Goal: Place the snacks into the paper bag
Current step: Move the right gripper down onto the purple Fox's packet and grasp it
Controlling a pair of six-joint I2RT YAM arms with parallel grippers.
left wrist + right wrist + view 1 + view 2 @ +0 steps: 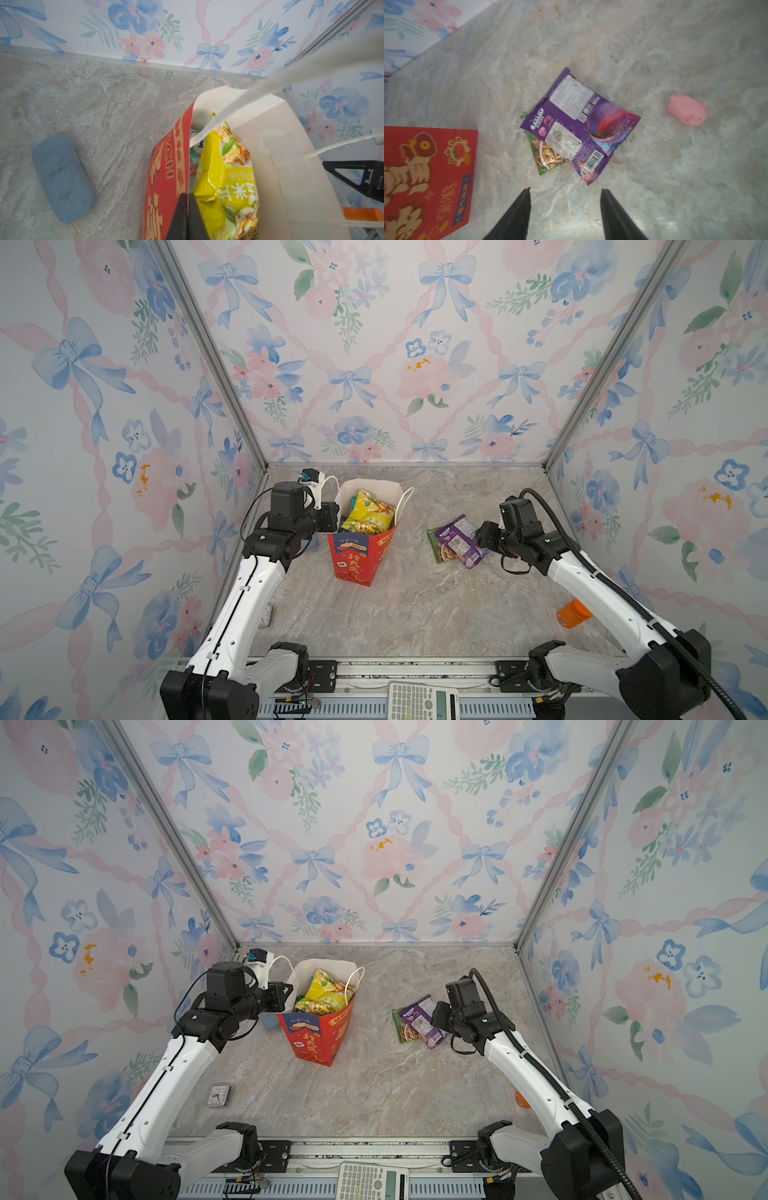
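Calculator (422,701) in foreground; left gripper (185,195) pinches paper bag (166,166) wall; right gripper (565,188), jaws apart, near purple snack (581,116).

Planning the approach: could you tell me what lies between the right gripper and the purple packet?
Only bare tabletop separates the right gripper from the purple packet, in the right wrist view.

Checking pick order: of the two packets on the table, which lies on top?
The purple packet; it overlaps the green packet, which peeks out from beneath along one side.
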